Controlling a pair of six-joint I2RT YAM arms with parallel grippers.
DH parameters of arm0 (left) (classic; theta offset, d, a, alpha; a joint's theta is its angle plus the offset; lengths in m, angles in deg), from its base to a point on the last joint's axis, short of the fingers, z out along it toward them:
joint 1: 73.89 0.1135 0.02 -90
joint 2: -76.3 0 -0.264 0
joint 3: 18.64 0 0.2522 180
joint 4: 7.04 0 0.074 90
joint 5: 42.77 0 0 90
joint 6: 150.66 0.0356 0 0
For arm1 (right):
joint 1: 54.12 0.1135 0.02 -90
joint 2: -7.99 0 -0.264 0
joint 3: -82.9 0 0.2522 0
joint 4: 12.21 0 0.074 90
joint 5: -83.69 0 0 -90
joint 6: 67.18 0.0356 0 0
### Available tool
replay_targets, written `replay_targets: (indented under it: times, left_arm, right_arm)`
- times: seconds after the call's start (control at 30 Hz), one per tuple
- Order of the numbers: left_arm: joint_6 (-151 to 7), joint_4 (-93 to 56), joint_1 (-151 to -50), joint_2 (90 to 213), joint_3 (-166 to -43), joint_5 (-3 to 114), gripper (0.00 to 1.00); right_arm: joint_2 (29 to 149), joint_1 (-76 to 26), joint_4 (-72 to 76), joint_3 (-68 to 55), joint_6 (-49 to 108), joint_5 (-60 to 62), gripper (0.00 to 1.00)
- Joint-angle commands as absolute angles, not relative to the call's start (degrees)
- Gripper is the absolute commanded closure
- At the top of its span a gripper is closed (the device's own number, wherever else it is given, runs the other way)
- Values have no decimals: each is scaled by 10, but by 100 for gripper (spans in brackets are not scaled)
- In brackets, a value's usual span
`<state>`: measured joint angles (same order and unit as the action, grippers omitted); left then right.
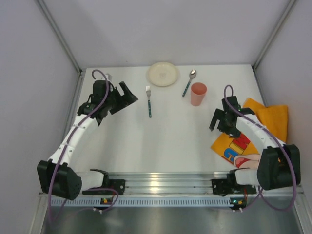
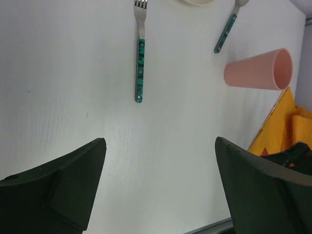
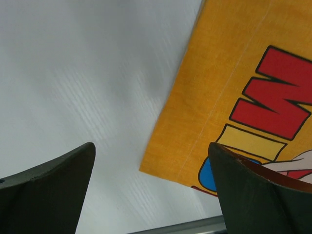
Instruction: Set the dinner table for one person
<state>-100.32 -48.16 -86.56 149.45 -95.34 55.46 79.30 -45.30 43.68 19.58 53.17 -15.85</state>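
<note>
The white dinner table (image 1: 170, 141) carries a cream plate (image 1: 163, 73) at the back, a green-handled fork (image 1: 149, 101) to its left front, a green-handled spoon (image 1: 188, 83) and an upright pink cup (image 1: 198, 94). An orange cartoon placemat (image 1: 253, 131) lies rumpled at the right edge. My left gripper (image 1: 127, 96) is open and empty left of the fork; the fork (image 2: 140, 53), spoon (image 2: 226, 30) and cup (image 2: 258, 69) lie ahead of it. My right gripper (image 1: 218, 123) is open and empty, hovering over the placemat's near-left corner (image 3: 234, 97).
Grey walls enclose the table on the left, back and right. A metal rail (image 1: 165, 183) runs along the near edge between the arm bases. Bare white tabletop (image 2: 73, 87) lies between the two grippers.
</note>
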Motion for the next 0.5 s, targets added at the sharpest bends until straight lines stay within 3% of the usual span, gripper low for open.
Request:
replay_targets:
  times: [0.0, 0.23, 0.3, 0.47]
  left_arm:
    - [-988, -553, -887, 1434, -972, 534, 2]
    - [-970, -569, -887, 1292, -909, 515, 2]
    - [-949, -585, -887, 1281, -920, 506, 2]
    - [-907, -640, -887, 1264, -946, 457, 1]
  right_arm:
    - [831, -455, 495, 185, 533, -125, 0]
    - [898, -455, 502, 197, 564, -180, 0]
    - [907, -456, 479, 228, 571, -163, 7]
    - [907, -453, 416, 315, 604, -120, 44]
